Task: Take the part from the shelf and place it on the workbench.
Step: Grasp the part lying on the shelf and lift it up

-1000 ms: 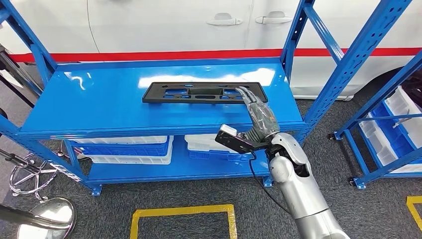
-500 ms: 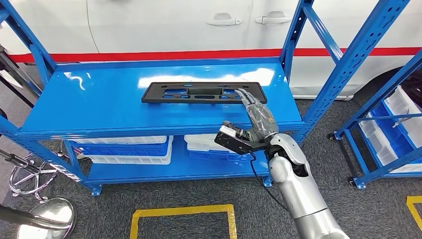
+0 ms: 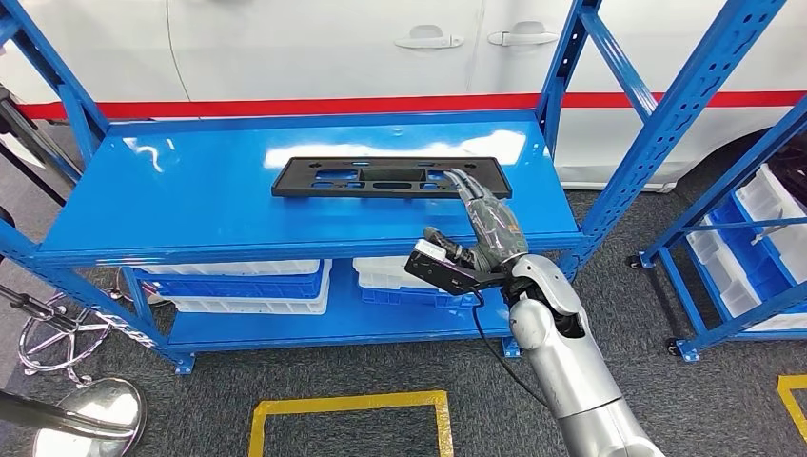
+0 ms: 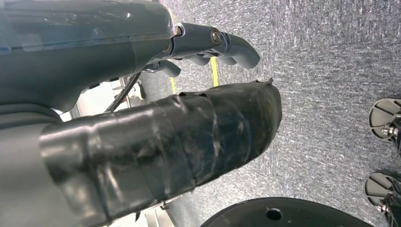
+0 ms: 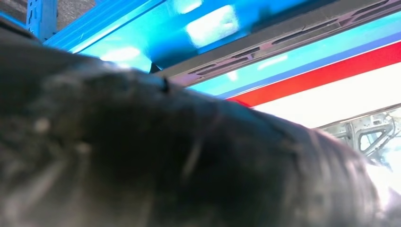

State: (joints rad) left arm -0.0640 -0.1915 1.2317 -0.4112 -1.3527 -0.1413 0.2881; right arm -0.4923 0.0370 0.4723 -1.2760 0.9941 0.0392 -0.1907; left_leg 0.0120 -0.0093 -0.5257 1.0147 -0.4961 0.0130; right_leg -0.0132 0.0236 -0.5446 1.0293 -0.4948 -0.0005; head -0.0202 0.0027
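A long, flat black plastic part (image 3: 391,177) with rectangular cut-outs is lying on the top deck of the glossy blue metal shelf (image 3: 190,195), toward the deck's rear, its length running from nine o'clock to three o'clock. The right hand (image 3: 487,224), dark and wrapped in shiny tape, is reaching up from five o'clock at the end of the silver right arm (image 3: 561,367); its fingers (image 3: 468,183) are lying extended and close together, with the tips resting at the part's right end, near its front edge. Whether they are hooking the edge or only touching it, the pictures are not letting me tell. In the right wrist view the blurred hand is covering most of the picture, with the dark part (image 5: 283,40) lying on the bright blue deck beyond it.

The left hand (image 4: 142,118) is hanging over grey speckled carpet (image 4: 331,71), its taped thumb extended and its darker fingers (image 4: 222,45) curling loosely, holding nothing.

White and blue plastic bins (image 3: 238,283) are sitting on the lower deck. A white car body with a red stripe (image 3: 314,105) is standing behind the shelf at twelve o'clock, and yellow floor tape (image 3: 347,409) is marking the carpet at six o'clock.
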